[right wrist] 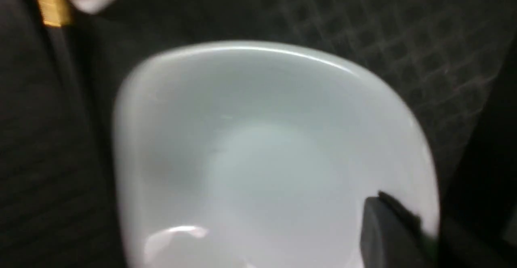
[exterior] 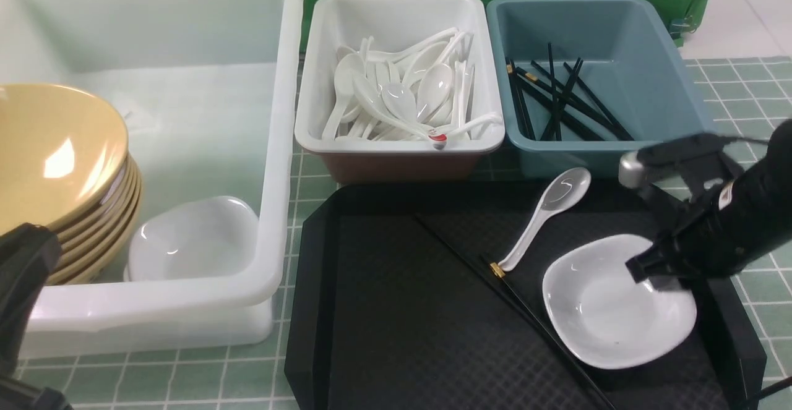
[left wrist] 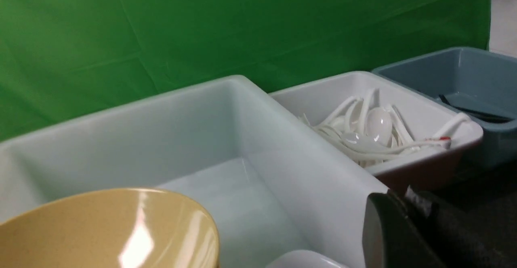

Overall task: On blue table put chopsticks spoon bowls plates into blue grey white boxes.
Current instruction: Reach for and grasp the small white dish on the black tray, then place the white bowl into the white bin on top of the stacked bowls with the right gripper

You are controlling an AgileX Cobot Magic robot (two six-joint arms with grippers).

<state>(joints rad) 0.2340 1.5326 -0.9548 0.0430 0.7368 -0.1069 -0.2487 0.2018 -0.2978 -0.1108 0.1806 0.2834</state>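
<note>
A white dish (exterior: 609, 311) lies at the right of the black tray (exterior: 402, 311). My right gripper (exterior: 659, 277) is closing on its right rim, with one finger inside the dish. The right wrist view shows the dish (right wrist: 258, 150) and the gripper (right wrist: 428, 219) blurred. A white spoon (exterior: 547, 209) and a pair of black chopsticks (exterior: 495, 280) lie on the tray left of the dish. My left gripper (left wrist: 408, 197) is shut and empty. It is raised at the front left, beside the large white box (exterior: 272, 169).
The large white box holds stacked yellow bowls (exterior: 62, 169) and a white dish (exterior: 192, 240). The middle white box (exterior: 396, 141) holds several white spoons. The blue-grey box (exterior: 668, 88) holds several black chopsticks. Green checked cloth covers the table.
</note>
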